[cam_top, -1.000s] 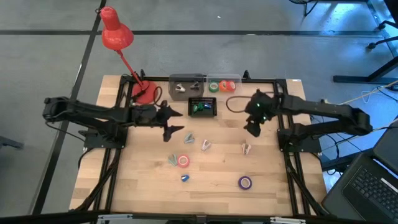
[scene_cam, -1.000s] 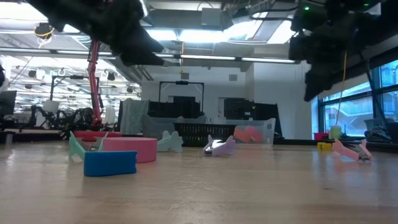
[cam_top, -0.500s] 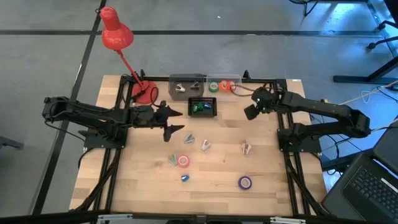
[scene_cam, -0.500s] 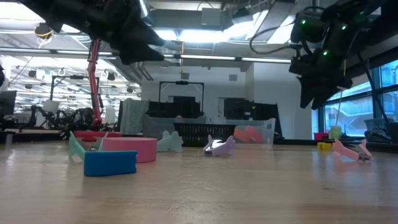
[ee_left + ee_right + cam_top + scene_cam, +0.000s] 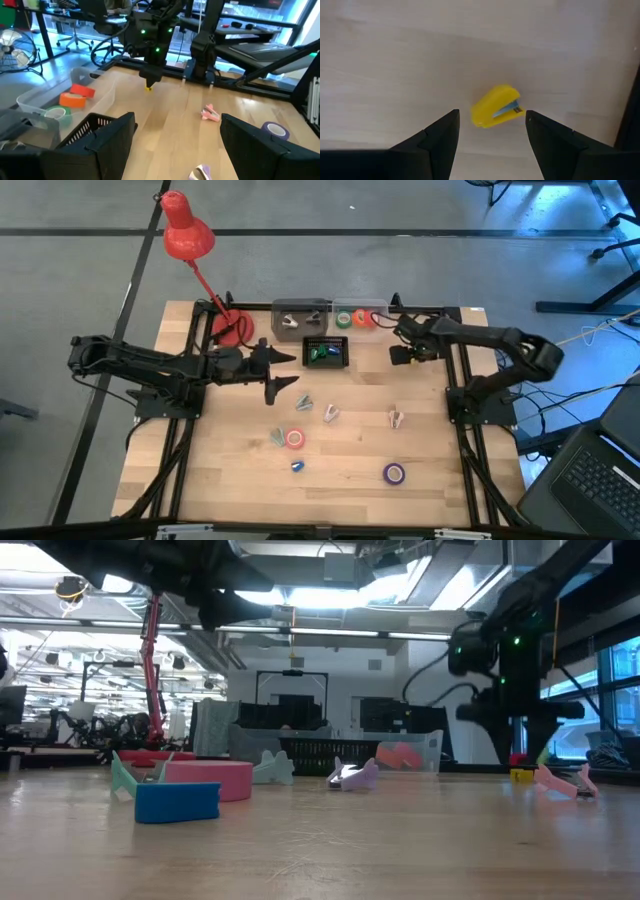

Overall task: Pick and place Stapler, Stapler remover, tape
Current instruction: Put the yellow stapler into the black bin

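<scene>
from above, my right hand (image 5: 400, 352) hangs near the far right corner of the counter (image 5: 350, 455), just beside the clear tray (image 5: 358, 308) that holds green and orange tape rolls (image 5: 352, 319). my left hand (image 5: 283, 371) waits over the counter's middle left, near the black basket (image 5: 326, 352). more tape lies well apart from both hands toward the near edge: a red roll (image 5: 295, 439) and a purple roll (image 5: 394, 473). a small blue stapler (image 5: 297, 467) sits near the red roll, and pale staple removers (image 5: 330, 413) lie scattered mid-counter.

from counter height, my right hand (image 5: 517, 745) points straight down at the far right, and the small yellow stapler (image 5: 522, 776) sits on the counter directly below it, not touched. a pink remover (image 5: 562, 782) lies just beside that. the blue stapler (image 5: 177, 802) and red roll (image 5: 208, 780) sit in the foreground left.

through my left wrist, my fingers (image 5: 252, 145) stand wide with nothing between them; across the counter the right hand (image 5: 150, 79) hovers over the yellow stapler (image 5: 148, 88).

through my right wrist, my two fingers (image 5: 555, 145) are spread apart and empty, and the yellow stapler (image 5: 495, 106) lies on the bare wood in line with the gap between them, beyond the tips.
</scene>
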Robot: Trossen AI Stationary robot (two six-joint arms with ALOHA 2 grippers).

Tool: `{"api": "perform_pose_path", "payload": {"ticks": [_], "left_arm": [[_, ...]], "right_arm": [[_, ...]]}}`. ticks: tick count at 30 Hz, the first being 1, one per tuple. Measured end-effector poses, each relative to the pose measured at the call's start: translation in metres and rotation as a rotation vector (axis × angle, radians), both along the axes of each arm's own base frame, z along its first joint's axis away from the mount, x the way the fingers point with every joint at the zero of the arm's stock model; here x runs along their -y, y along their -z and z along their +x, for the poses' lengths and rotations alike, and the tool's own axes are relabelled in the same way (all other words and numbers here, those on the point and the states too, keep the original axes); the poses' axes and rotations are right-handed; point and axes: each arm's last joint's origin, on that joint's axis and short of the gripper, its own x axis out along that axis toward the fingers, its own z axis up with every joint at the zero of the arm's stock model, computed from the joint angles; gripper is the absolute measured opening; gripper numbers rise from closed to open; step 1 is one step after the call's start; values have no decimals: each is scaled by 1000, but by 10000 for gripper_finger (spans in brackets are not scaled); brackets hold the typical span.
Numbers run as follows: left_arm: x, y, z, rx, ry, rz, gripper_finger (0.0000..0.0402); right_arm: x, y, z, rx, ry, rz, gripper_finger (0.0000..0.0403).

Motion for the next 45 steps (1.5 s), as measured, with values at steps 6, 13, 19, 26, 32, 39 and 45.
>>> {"api": "perform_pose_path", "payload": {"ticks": [6,13,19,26,32,39,45], "left_arm": [[0,1,0,-14,1,0,283],[0,1,0,-11,1,-1,283],[0,1,0,-11,2,-2,283],[0,1,0,-11,3,-3,283],[0,1,0,-11,3,-3,283],[0,1,0,-10,3,-4,283],[0,1,0,-10,3,-3,283]], "right_arm": [[7,17,-1,-70,14,54,229],[9,21,1,-83,-21,54,229],[11,22,0,-88,-6,35,219],[13,22,1,-77,15,20,168],[14,22,1,-80,-14,12,108],[14,22,0,-125,-86,-6,54],[6,14,1,-151,-141,16,54]]}}
